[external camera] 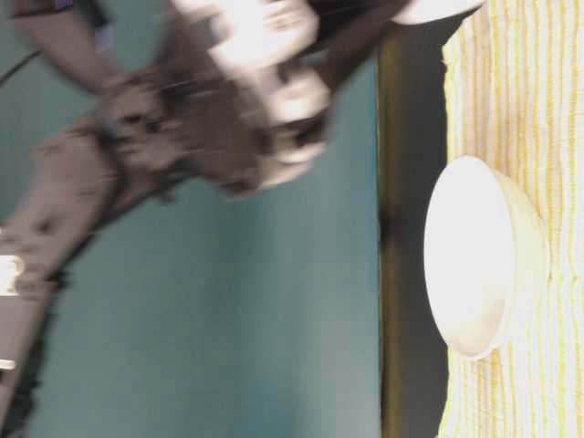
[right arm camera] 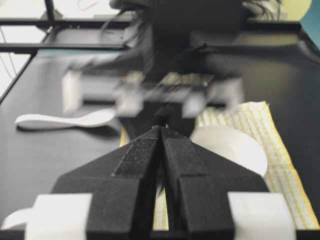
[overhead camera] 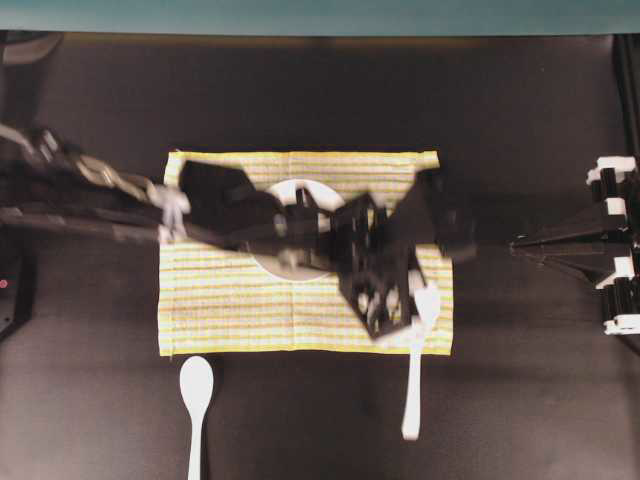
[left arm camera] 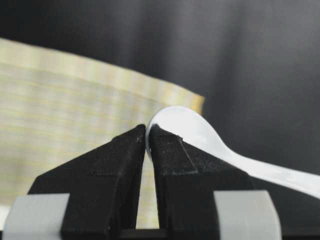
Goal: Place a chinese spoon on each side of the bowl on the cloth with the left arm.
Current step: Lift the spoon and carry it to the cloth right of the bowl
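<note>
The left gripper (left arm camera: 148, 145) is pinched shut on the scoop rim of a chinese spoon (overhead camera: 417, 360) at lower right of the overhead view, over the cloth (overhead camera: 230, 310) corner. Glossy, stiff, breakable: likely slippery at the rim.

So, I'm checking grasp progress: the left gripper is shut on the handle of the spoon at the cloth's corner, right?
Not quite. The left gripper is shut on the spoon at the rim of its scoop, not its handle; the handle trails free. The left wrist view shows it, beside the cloth corner.
</note>
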